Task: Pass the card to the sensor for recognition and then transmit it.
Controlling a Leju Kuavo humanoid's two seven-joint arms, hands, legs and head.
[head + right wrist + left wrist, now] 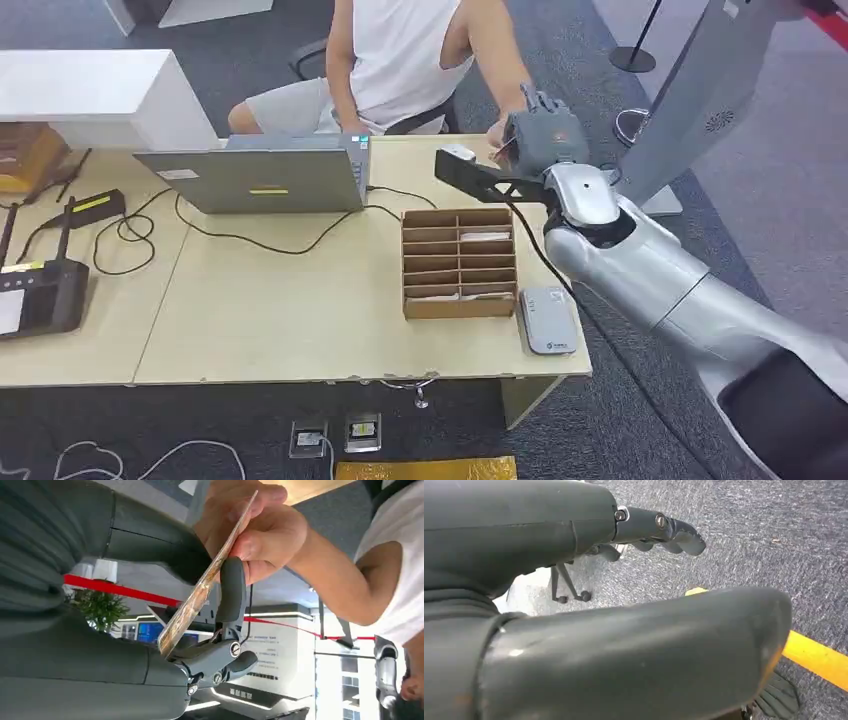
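My right hand (540, 135) is raised over the table's far right corner, in front of a seated person (400, 50). In the right wrist view the hand (200, 645) pinches a thin brownish card (205, 585) between thumb and a finger. The person's hand (260, 530) grips the card's other end. The grey card sensor (548, 320) lies flat on the table near the front right edge. My left hand (624, 630) hangs over carpet, holding nothing, its fingers (674, 530) slightly curled and apart.
A cardboard divider box (459, 262) stands beside the sensor. A laptop (255, 178) with cables sits mid-table, a black router (40, 290) at the left. A white mouse (458, 152) lies near my right hand. A yellow floor line (814, 655) crosses the carpet.
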